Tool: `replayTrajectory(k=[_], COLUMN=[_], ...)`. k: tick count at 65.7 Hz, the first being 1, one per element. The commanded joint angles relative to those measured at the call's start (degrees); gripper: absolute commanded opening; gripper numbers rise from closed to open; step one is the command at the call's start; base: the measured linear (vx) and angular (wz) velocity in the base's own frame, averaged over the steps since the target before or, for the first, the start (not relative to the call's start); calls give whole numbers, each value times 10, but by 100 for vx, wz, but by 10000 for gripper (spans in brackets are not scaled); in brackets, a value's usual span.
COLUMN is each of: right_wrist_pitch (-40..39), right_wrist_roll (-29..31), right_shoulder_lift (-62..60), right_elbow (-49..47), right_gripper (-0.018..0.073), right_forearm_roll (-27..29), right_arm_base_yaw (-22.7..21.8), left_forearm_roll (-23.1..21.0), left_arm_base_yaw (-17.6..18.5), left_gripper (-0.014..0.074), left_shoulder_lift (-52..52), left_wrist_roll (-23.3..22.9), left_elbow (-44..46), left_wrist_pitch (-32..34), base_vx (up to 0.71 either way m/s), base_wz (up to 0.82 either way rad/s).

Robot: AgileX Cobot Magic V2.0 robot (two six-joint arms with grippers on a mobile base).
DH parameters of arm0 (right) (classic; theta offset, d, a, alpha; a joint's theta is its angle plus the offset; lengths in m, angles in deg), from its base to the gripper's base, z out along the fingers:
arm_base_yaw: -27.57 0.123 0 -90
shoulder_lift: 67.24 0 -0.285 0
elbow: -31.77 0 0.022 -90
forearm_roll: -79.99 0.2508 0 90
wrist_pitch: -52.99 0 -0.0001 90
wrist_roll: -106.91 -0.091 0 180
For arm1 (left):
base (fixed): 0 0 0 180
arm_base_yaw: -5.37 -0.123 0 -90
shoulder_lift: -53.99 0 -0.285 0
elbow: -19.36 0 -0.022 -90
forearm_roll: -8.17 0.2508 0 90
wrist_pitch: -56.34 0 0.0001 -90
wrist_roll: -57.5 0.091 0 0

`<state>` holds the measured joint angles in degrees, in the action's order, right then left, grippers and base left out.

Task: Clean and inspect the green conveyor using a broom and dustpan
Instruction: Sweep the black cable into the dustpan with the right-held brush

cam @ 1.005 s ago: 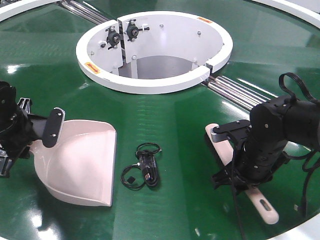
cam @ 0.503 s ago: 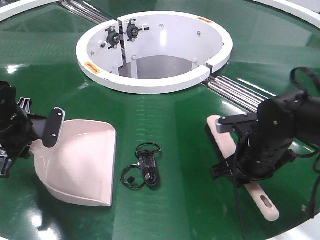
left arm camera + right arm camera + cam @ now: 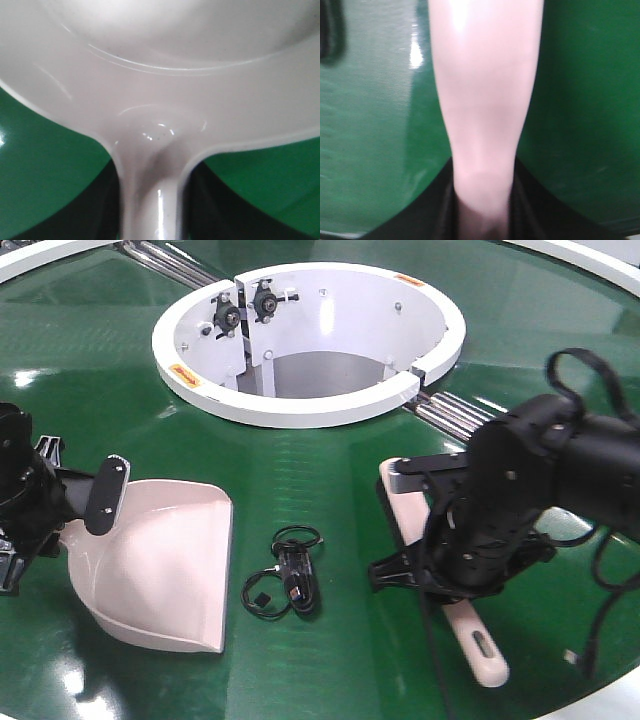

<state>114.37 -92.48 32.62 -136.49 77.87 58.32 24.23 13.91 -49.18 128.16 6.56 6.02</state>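
On the green conveyor [image 3: 330, 480] — dustpan [image 3: 160, 570], handle clamped in the left gripper [image 3: 95, 502]; broom [image 3: 482, 648], clenched by the right gripper [image 3: 445, 540]; black cable coil [image 3: 290, 582] lying between them.

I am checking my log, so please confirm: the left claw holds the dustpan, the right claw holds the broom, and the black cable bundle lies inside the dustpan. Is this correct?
Not quite. The black cable bundle lies on the green conveyor, outside the dustpan, between its lip and the broom. The exterior front-facing view shows this. The rest stands.
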Motion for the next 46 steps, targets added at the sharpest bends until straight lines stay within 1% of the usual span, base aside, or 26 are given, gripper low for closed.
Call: replayTrajectory(k=[1,16,22,31,46], right_wrist_pitch=[15,27,33,54,91], right_wrist_roll=[-18,-38,-40,-39,-38], right_shoulder_lift=[6,65,84,114,148], right_elbow=[-34,-70,-90,-127,-167], right_gripper=[-2,3,5,5,8], right_forearm_roll=[6,10,21,41,57], right_arm_base_yaw=[14,45,54,56,56], left_forearm_roll=[3,3,3,3,3], left_arm_base_yaw=[4,4,4,4,4], left_gripper=[-6,-6,-6,-6,-6], left_shoulder_lift=[22,22,22,22,22], left_wrist_roll=[4,4,4,4,4], left_elbow=[17,17,17,17,17], left_wrist_pitch=[-2,-2,-2,-2,-2], base_vx=[0,0,0,0,0], base_wz=[0,0,0,0,0])
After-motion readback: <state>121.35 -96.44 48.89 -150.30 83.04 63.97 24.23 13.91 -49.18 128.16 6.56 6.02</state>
